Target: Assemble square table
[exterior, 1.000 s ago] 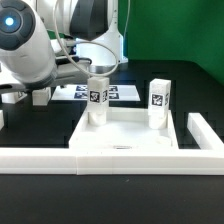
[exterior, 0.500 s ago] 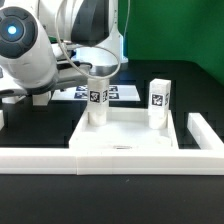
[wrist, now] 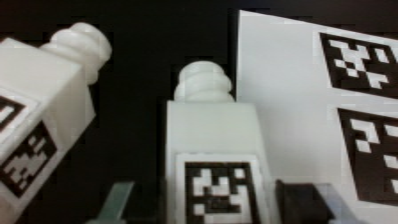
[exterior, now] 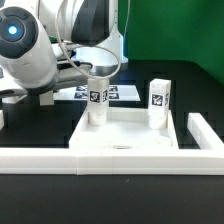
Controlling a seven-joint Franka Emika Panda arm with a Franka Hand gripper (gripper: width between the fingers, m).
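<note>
The white square tabletop [exterior: 128, 136] lies recessed face up in the middle of the table. Two short white legs with tags stand upright on its far corners, one on the exterior view's left [exterior: 97, 103] and one on the right [exterior: 159, 101]. My gripper [exterior: 97, 74] is at a third leg, lying on the table left of the marker board. In the wrist view that leg [wrist: 217, 130] lies between my fingers [wrist: 118, 200]. The gripper [wrist: 212, 202] is closed on it, gripping it. A fourth leg [wrist: 50, 100], also lying on the table, shows beside it.
The marker board [exterior: 125, 93] lies flat behind the tabletop and shows as a white sheet [wrist: 294, 90] in the wrist view. Long white border bars run along the front [exterior: 110, 160] and the exterior view's right [exterior: 205, 130].
The fingers have drawn closer together on either side of the lying leg. The arm has settled slightly lower. Both upright legs and the tabletop stay put.
</note>
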